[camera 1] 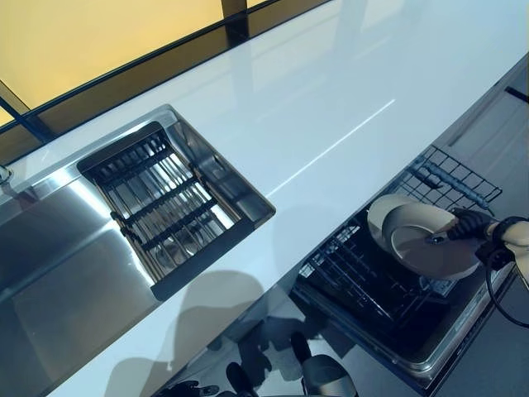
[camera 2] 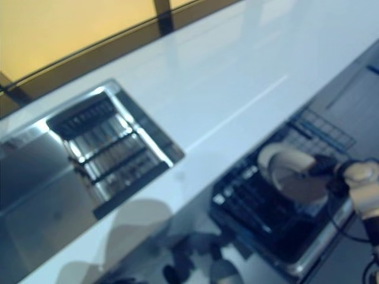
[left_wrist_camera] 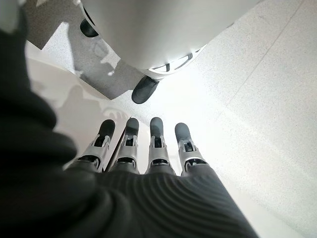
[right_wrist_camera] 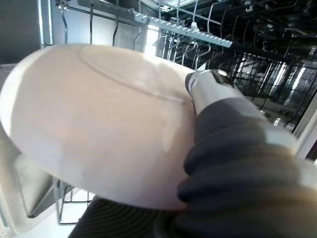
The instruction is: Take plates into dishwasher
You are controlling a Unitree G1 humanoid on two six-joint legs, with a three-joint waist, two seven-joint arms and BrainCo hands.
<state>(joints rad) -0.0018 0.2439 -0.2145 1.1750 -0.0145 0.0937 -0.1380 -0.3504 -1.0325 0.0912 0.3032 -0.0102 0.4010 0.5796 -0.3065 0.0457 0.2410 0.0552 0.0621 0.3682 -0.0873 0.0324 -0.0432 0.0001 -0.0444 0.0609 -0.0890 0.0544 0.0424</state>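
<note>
I get bright, cool light on the white tabletop (camera 1: 314,124), with a thin streak of glare across it and soft shadows at its near edge. The sink (camera 1: 58,240) throws hard reflections. My right eye view is smeared throughout; the left is crisp. The plate (right_wrist_camera: 94,119) looms soft in the right wrist view.

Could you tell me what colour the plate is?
Plain cream-white plate, clearest in the right wrist view.

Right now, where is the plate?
The plate is on the robot's right, pinched in its right hand just above the open dishwasher rack, below the white counter's edge.
</note>
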